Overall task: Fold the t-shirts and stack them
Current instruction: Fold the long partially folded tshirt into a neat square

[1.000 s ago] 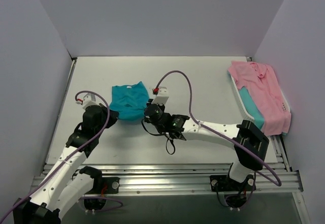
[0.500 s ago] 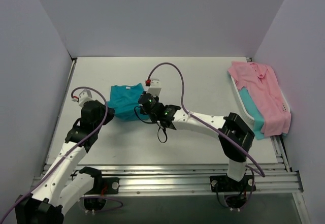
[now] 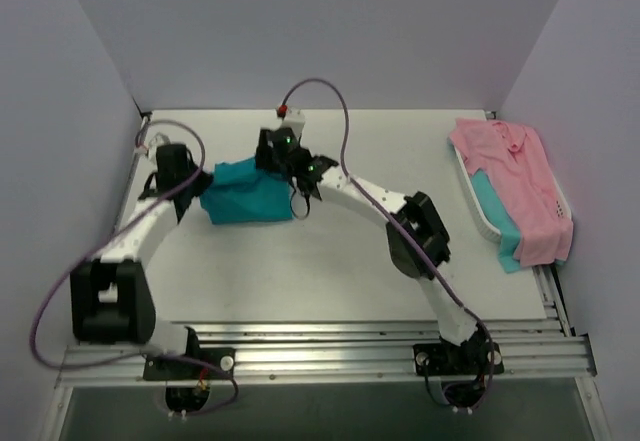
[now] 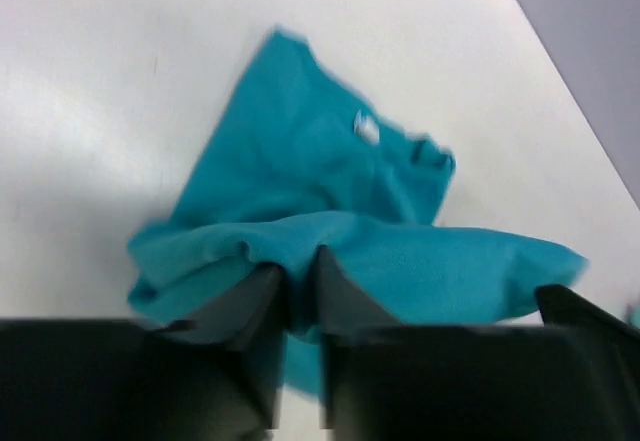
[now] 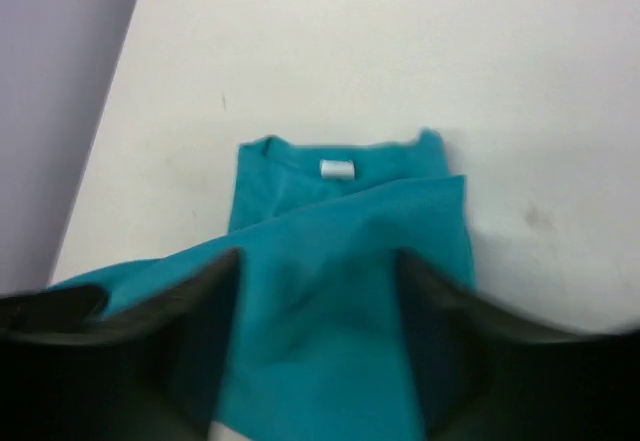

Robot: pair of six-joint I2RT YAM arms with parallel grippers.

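Note:
A teal t-shirt (image 3: 245, 199) lies folded over on itself at the back left of the table (image 3: 330, 271). My left gripper (image 3: 200, 185) is at its left edge; in the left wrist view the gripper (image 4: 298, 261) has its jaws close together with a ridge of the teal t-shirt (image 4: 330, 161) pinched between them. My right gripper (image 3: 272, 166) is over the shirt's far right corner. In the right wrist view the gripper (image 5: 318, 261) stands wide open above the teal t-shirt (image 5: 340, 221), whose white neck label (image 5: 337, 169) shows.
A light pink collared t-shirt (image 3: 515, 176) drapes over a white tray (image 3: 468, 189) at the right edge, with another teal t-shirt (image 3: 497, 211) under it. Grey walls close in the left, back and right. A metal rail (image 3: 330, 346) runs along the near edge.
Both arms swung away from the near side toward the back, carrying the shirt's near edge over and folding it. The right gripper's jaws have come apart.

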